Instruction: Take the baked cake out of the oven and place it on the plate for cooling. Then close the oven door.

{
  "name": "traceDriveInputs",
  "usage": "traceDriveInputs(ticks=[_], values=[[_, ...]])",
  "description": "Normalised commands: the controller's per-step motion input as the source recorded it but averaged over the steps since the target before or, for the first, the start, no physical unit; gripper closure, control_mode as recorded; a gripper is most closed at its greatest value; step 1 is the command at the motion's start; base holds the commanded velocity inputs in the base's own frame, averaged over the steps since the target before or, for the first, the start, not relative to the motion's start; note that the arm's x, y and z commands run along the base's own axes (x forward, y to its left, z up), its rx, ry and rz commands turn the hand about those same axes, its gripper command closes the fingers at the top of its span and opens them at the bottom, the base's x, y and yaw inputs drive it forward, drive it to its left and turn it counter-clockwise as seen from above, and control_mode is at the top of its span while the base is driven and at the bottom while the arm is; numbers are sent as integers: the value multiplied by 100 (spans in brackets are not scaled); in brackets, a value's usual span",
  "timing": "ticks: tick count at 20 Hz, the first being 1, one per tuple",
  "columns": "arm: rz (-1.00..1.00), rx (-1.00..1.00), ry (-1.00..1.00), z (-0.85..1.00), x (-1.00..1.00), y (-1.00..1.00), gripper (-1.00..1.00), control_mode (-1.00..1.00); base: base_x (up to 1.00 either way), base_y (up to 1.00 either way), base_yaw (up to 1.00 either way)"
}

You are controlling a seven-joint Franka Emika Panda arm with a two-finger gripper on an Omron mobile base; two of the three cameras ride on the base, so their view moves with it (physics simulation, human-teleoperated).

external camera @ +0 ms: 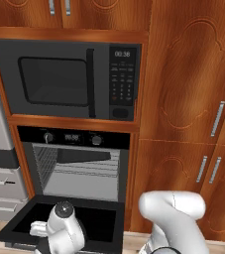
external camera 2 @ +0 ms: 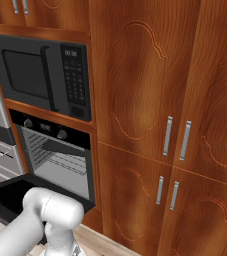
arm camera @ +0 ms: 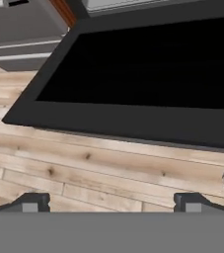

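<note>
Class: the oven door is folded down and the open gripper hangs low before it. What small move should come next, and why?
Probably raise the gripper toward the oven cavity: the oven door lies flat and open, the jaws are empty, and the hand faces floor and door rather than the racks.

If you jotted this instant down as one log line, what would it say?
oven door: folded down open | oven: racks visible, no cake seen | gripper: open, empty, low above wood floor at door's front edge

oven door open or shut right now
Open. The oven door lies folded down flat, nearly level over the wood floor, and the oven cavity with its wire racks is exposed.
</note>
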Motion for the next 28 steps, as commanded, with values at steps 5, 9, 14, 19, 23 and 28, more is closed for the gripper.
traceDriveInputs(ticks=[5,9,14,19,23,28], values=[[0,0,0,0,-36,5,-100,-100,0,0,0],[0,0,3,-11,-22,7,-100,-100,0,0,0],[-5,0,0,-37,1,14,-100,-100,0,0,0],[-7,-1,-1,-59,4,21,-100,-100,0,0,0],[-8,0,-6,-58,11,17,-100,-100,0,0,0],[-4,-1,-12,-62,12,6,-100,-100,0,0,0]])
